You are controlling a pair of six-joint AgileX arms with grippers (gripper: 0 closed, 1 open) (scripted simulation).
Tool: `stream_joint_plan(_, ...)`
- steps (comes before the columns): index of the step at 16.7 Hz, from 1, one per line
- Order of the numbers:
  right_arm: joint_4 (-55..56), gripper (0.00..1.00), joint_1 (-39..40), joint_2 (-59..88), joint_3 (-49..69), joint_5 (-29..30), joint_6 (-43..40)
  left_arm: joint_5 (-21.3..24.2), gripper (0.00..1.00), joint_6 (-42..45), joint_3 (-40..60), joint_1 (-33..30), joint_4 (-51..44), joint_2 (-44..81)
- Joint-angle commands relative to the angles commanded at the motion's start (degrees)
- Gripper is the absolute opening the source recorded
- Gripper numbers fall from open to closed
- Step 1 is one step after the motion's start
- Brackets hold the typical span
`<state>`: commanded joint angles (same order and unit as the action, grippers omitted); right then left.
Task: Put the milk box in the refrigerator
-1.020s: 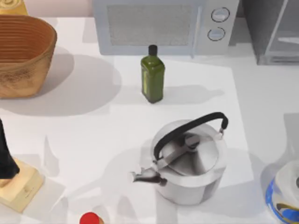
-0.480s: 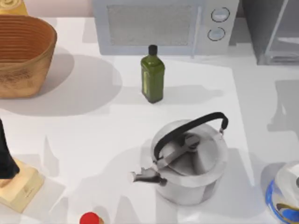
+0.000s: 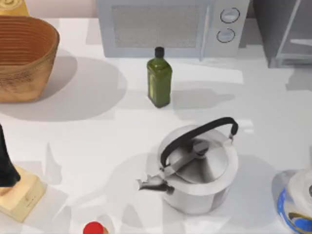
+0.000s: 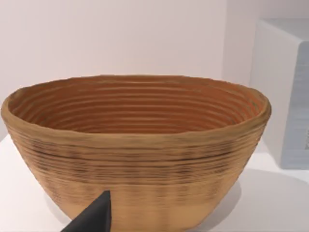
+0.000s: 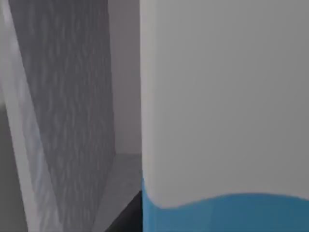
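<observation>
R gripper (image 5: pixel 126 213): on the R wrist cam you only get a dark sliver of it, right against the edge of the milk box (image 5: pixel 222 96). Can't tell if it's spread, closed or pinching the carton.

Milk box sits v. close to that cam. You see a pale face up top and a blue part below with a wavy boundary. Just beside it is the refrigerator (image 5: pixel 72 106): grey textured wall, thin pale door frame, lighter inner panel and floor behind. Carton is right at the opening; can't tell whether it's past the frame.

L gripper (image 4: pixel 94 217): one dark tip visible on the L wrist cam, state can't tell. It's near the wicker basket (image 4: pixel 135 150), in front of its outer wall and not touching as far as you can see.

Top cam, working outward:
- The refrigerator (image 3: pixel 282 34) is at the back R corner and the microwave (image 3: pixel 170 27) is just L of it.
- The green bottle (image 3: pixel 159 80) stands upright in front of the microwave.
- The kettle (image 3: pixel 197 168) is nearer the front, spout pointing L.
- A blue/white round item (image 3: pixel 297 204) is at the front R edge.
- The basket (image 3: pixel 24 56) is at back L.
- The black tip of the L gripper, by a wooden block (image 3: pixel 17 192), is at front L.
- A red cap (image 3: pixel 93 228) is at the front edge.
</observation>
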<state>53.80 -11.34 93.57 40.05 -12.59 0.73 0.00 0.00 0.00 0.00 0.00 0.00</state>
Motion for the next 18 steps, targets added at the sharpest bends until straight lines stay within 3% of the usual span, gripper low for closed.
stream_joint_plan(7,12.67,0.0,-3.82,27.42,13.17,-1.86,0.07,0.0,1.0,0.0,0.0,0.0,0.0,0.0)
stream_joint_plan(18,13.7,0.0,-4.1,31.34,17.83,-1.95,0.25,0.0,1.0,0.0,0.0,0.0,0.0,0.0)
